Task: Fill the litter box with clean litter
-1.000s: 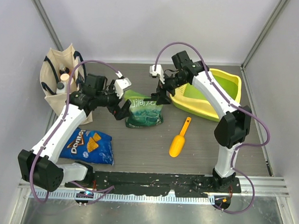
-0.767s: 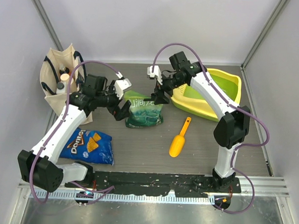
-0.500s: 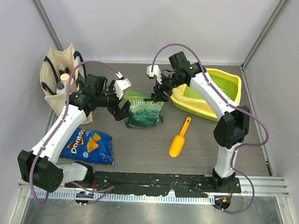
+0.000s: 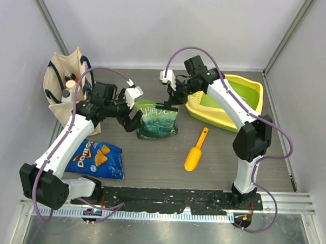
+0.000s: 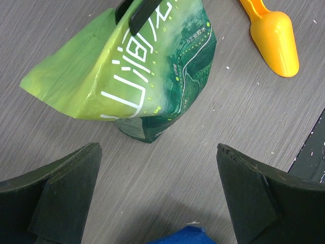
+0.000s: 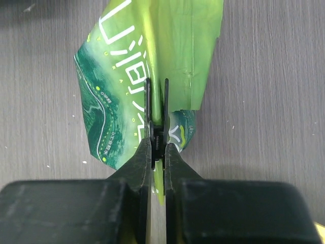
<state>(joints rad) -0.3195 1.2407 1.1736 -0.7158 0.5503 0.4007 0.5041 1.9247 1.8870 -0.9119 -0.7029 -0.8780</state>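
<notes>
The litter box [image 4: 206, 117], yellow-rimmed with a green basin, sits at the back right; no clean litter shows anywhere. A green printed pouch [image 4: 157, 120] stands left of it. My right gripper [image 4: 167, 104] is shut on the pouch's upper edge. The right wrist view shows that gripper [image 6: 156, 86] pinching the lime-green fold of the pouch [image 6: 127, 76]. My left gripper [image 4: 132, 115] hovers open just left of the pouch. In the left wrist view the left gripper [image 5: 160, 193] spreads wide over bare table, below the pouch [image 5: 147, 66].
An orange scoop [image 4: 196, 151] lies on the table in front of the litter box, also in the left wrist view as the scoop [image 5: 274, 33]. A blue Doritos bag [image 4: 96, 158] lies front left. A canvas tote [image 4: 64, 88] with bottles stands back left.
My right gripper has closed onto the pouch's top edge and the pouch's top has shifted slightly. The left arm has stayed still and open.
</notes>
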